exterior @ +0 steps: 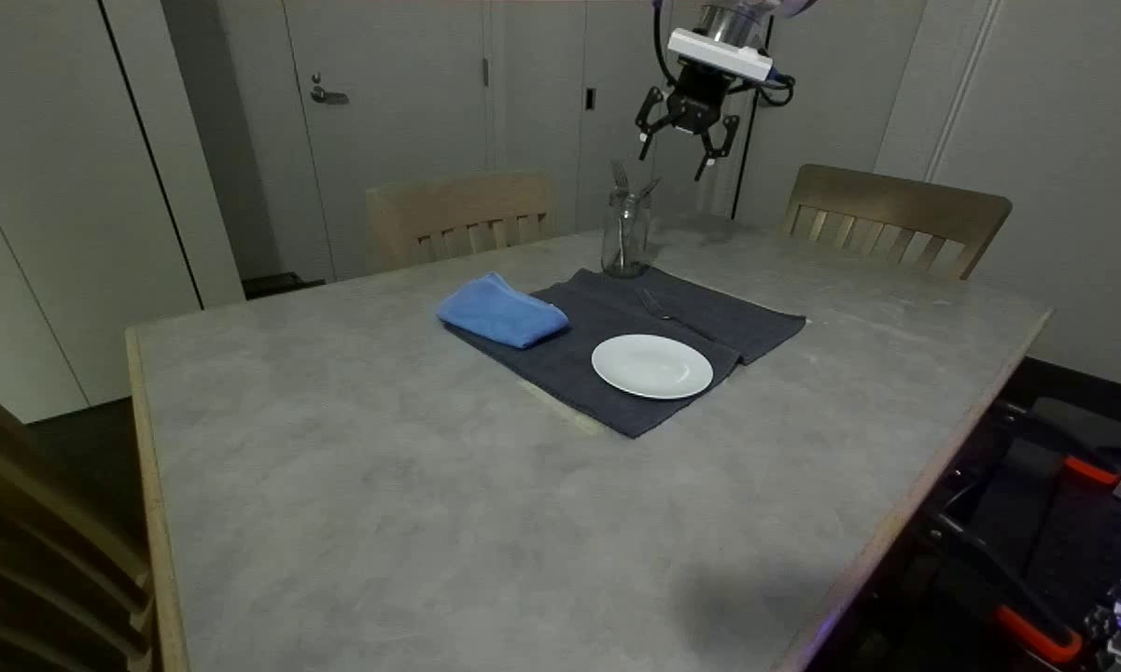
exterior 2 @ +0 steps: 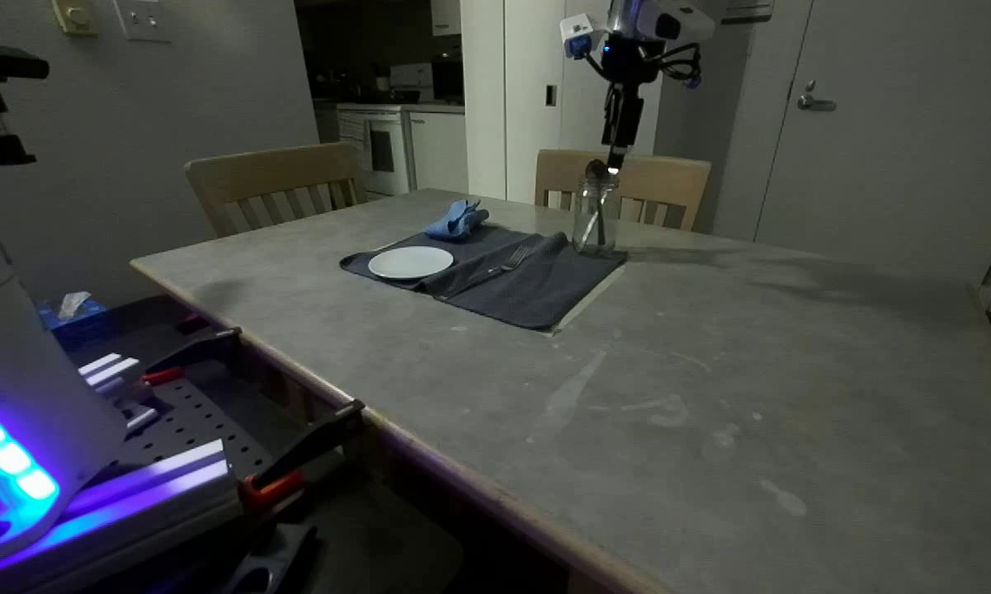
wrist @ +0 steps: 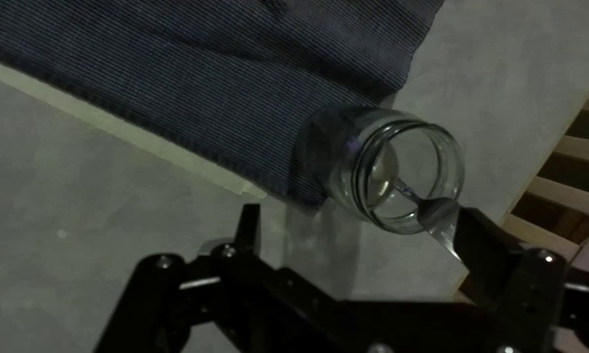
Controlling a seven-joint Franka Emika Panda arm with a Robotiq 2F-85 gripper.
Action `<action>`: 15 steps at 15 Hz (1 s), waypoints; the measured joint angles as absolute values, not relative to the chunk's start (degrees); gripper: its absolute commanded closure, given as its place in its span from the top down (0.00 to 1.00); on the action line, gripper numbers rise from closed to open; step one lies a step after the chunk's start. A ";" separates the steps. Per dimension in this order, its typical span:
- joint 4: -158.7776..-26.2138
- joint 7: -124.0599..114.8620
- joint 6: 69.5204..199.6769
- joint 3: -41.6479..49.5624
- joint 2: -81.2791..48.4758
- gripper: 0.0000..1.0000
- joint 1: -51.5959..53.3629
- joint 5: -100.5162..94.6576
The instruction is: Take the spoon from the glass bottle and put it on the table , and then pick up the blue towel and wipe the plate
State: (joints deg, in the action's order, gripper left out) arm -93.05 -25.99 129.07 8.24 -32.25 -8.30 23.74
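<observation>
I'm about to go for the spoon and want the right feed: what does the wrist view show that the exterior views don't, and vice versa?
Only the wrist view: a look down into the open mouth of the glass jar.

Only the exterior views: the blue towel, the white plate and a door beyond the table.

Shared by all: the glass jar, the dark grey placemat, the table, a wooden chair and the open claw. The wrist view and an exterior view also share the spoon.
</observation>
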 measured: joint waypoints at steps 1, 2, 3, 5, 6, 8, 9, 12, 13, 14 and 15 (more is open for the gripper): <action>-93.04 -26.28 129.07 8.01 -32.64 1.00 -8.29 23.84; -93.03 -26.52 129.07 7.78 -32.93 1.00 -8.27 23.95; -92.95 -26.72 129.07 7.58 -33.18 0.97 -8.24 24.01; -92.70 -27.09 129.07 7.21 -33.57 0.89 -8.19 24.05; -92.62 -27.26 129.07 7.07 -33.63 0.77 -8.19 24.05; -92.43 -27.70 129.07 6.88 -33.65 0.62 -8.18 24.06; -92.32 -27.82 129.06 6.86 -33.66 0.56 -8.18 24.06; -91.97 -27.97 129.07 6.84 -33.66 0.48 -8.19 24.06; -91.90 -27.98 129.07 6.83 -33.66 0.47 -8.18 24.06; -91.89 -28.00 129.07 6.83 -33.66 0.51 -8.19 24.06; -91.89 -28.01 129.07 6.83 -33.68 0.52 -8.19 24.06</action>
State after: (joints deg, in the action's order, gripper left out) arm -91.89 -28.01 129.07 6.83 -33.68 -8.19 24.06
